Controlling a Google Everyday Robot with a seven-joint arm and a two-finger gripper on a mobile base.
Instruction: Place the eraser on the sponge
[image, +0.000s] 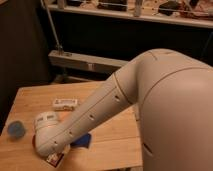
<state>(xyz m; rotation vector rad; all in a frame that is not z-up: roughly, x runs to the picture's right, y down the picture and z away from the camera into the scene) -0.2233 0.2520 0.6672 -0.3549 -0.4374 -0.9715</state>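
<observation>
The dark blue sponge (83, 140) lies on the wooden table (112, 132), partly covered by my white arm (95, 117). The arm reaches from the right down to the lower left and ends in a round wrist joint (46, 127). My gripper (53, 157) sits under that joint at the bottom edge, just left of the sponge, and is mostly hidden. A small white and reddish piece (57, 160) shows there and looks like an end of the eraser. The rest of the eraser is hidden.
A short white box (65, 103) lies on the table behind the arm. A light blue round object (15, 129) sits near the left edge. A metal shelf frame (95, 62) stands behind the table, and the arm's bulky shoulder (175, 110) fills the right side.
</observation>
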